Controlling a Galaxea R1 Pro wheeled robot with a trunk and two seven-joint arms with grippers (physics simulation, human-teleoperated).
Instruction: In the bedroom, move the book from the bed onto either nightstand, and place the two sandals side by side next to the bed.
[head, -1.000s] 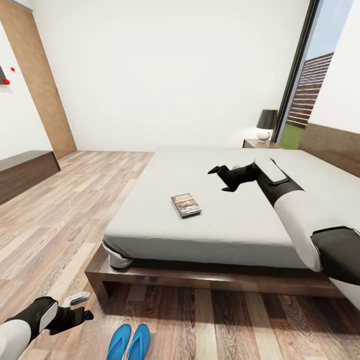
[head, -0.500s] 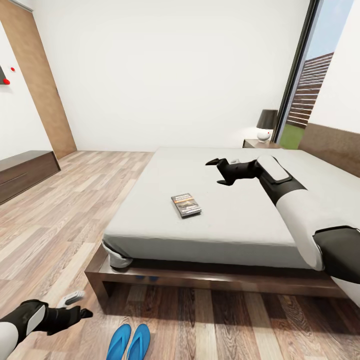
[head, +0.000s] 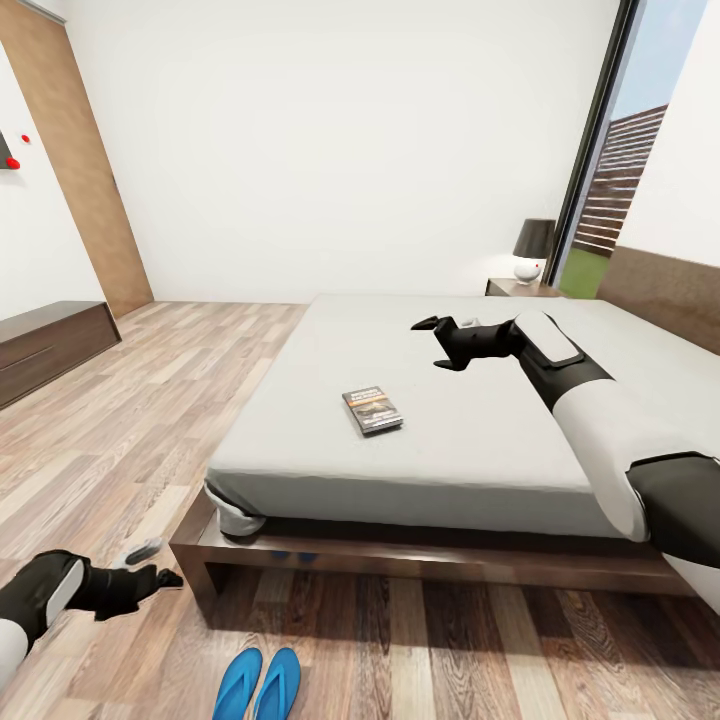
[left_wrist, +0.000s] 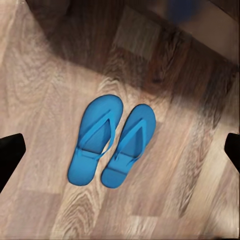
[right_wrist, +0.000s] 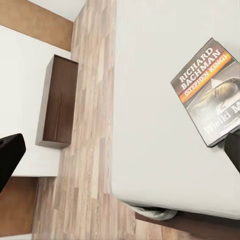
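Head view. The bed (head: 480, 440) is occupying the middle of the room, its off-white mattress sitting in a dark wooden frame. The book (head: 372, 410) is lying flat on the mattress, toward the foot-end corner nearer the robot's left. The right pincer (head: 434, 343) is hovering above the mattress, beyond the book and apart from it, its jaws standing wide and holding nothing. The left pincer (head: 163, 567) is hanging low over the wooden floor (head: 100, 440) off the bed's corner; its jaw state cannot be told here. The two sandals (head: 258, 684) are lying side by side on the floor, close together, just in front of the bed's foot end. A nightstand (head: 520, 288) is standing at the far side of the bed, carrying a lamp (head: 533, 250). A long low cabinet (head: 45, 345) is standing against the left wall.

Left wrist view. The sandals (left_wrist: 112, 141) are lying parallel on the floor planks, between widely parted black fingertips (left_wrist: 9, 155), untouched.

Right wrist view. The book (right_wrist: 212, 91) is lying cover-up on the mattress, title text showing, with a dark fingertip (right_wrist: 9, 152) in view beside its lower corner.
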